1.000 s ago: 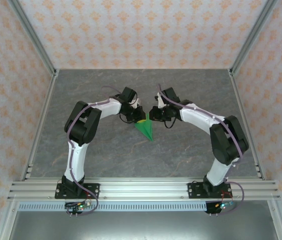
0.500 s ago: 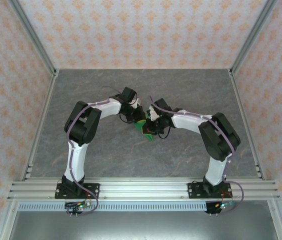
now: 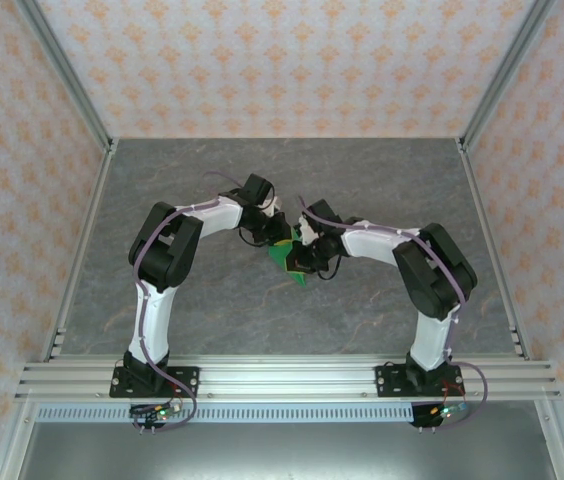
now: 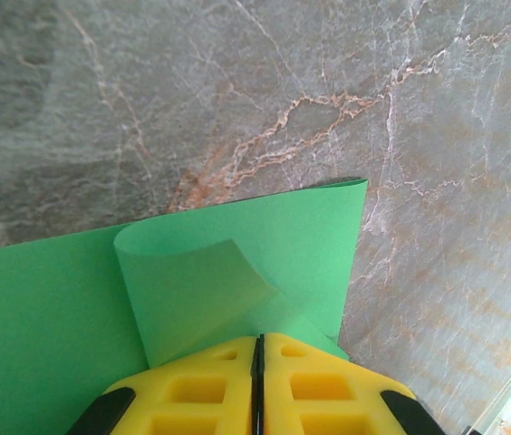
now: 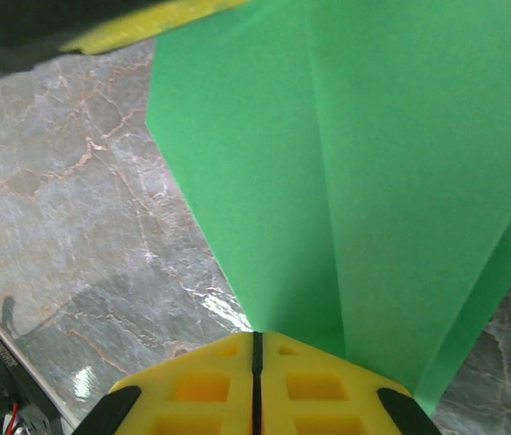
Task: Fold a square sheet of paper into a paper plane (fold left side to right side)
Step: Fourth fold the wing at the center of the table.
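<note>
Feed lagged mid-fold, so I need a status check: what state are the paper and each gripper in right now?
green paper: partly folded, tapering, one lengthwise crease, one flap curled over.
left gripper: shut, pressing on the green paper at the curled flap.
right gripper: shut, pressing on the green paper near its edge.

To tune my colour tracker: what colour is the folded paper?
The paper is plain bright green, clearest in the right wrist view.
</note>
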Robot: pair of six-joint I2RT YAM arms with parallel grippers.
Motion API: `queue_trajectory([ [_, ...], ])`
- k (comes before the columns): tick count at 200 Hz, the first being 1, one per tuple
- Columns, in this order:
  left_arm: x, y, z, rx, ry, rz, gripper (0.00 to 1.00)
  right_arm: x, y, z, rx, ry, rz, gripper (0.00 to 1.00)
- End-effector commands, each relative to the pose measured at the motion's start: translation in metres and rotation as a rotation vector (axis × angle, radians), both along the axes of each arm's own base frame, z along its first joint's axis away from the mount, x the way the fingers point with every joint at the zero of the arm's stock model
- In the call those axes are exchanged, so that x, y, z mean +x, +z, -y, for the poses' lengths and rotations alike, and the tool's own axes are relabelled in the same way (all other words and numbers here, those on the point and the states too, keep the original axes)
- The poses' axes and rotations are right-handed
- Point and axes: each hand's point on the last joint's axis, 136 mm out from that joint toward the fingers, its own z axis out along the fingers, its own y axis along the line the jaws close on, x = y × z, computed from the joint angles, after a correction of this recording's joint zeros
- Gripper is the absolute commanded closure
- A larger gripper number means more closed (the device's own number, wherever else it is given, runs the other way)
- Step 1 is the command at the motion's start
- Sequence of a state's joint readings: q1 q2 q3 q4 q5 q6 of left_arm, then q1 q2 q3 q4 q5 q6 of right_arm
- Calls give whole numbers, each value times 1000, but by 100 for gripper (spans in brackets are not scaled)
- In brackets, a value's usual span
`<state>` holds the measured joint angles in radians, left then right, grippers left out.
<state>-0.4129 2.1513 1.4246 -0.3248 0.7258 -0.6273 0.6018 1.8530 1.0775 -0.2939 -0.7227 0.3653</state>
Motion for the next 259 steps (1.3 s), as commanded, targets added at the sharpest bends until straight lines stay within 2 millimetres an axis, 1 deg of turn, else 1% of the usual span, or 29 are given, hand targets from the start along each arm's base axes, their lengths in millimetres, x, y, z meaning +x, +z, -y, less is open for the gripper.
queue_trajectory([
  [1, -30, -41, -27, 164, 19, -118, 89, -9, -18, 9, -39, 2, -39, 90],
  [24, -31, -42, -27, 166, 19, -120, 89, -11, -22, 11, -47, 1, -43, 90],
  [93, -30, -43, -28, 168, 19, -121, 89, -15, -23, 9, -24, 8, -59, 90],
  [123, -30, -44, -29, 172, 21, -123, 90, -19, -31, 13, -45, 5, -72, 90],
  [177, -32, -50, -32, 193, 25, -136, 91, -27, -37, 22, -82, 11, -84, 97],
  [217, -31, -54, -34, 203, 28, -141, 91, -32, -38, 28, -92, 5, -81, 99],
  [259, -32, -57, -35, 211, 29, -147, 92, -36, -34, 32, -86, -1, -71, 99],
])
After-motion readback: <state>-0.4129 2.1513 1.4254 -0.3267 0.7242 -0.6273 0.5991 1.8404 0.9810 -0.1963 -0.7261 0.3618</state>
